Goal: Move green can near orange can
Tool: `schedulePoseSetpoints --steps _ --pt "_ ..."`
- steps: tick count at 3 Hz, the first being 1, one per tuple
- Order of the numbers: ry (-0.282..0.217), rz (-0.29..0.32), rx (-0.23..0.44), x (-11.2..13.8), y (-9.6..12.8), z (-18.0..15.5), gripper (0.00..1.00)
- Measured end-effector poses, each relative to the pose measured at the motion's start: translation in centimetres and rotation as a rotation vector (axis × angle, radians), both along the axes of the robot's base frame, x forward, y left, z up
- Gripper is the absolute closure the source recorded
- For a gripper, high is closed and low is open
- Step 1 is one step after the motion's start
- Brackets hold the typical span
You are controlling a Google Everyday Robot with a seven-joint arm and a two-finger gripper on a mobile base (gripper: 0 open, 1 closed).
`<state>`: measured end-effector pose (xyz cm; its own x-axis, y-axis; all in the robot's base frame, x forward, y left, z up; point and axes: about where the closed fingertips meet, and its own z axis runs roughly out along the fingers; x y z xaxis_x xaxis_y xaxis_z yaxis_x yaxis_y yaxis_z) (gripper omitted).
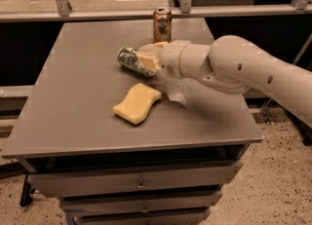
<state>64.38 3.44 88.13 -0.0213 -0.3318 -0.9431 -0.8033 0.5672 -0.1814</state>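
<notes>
My pincer [147, 59] is clenched on the green can [127, 57]. Its pale fingers [146, 52] wrap over the can's right-hand end, so only the left part of the green and white label shows. The can lies tipped on its side in my grip, one end facing left. Whether it touches the bench [73, 97] or hangs just above it, I cannot tell.

Just behind the pincer stands the orange can [162, 23], upright, toward the back edge of the bench. It is near the green can but apart from it.

In front of the pincer, nearer the front edge, a yellow sponge [137, 103] lies flat on the grey top, apart from both cans.

My arm [234, 65] — thick, white, rounded — reaches in from the right and crosses over the right half of the bench. A faint pale smear marks the top beneath my wrist.

Under the bench top sit drawers [141, 185], one above another. A speckled floor [273, 180] shows to the right.
</notes>
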Motion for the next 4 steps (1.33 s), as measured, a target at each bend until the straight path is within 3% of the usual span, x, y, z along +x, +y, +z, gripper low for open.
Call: schedulePoseSetpoints --steps 2,3,4 --pt "0.000 0.000 0.000 -0.01 -0.02 0.27 1.00" --pt "0.000 0.000 0.000 -0.01 -0.03 0.34 0.84" --pt "0.000 -0.001 0.000 -0.01 -0.04 0.39 0.60"
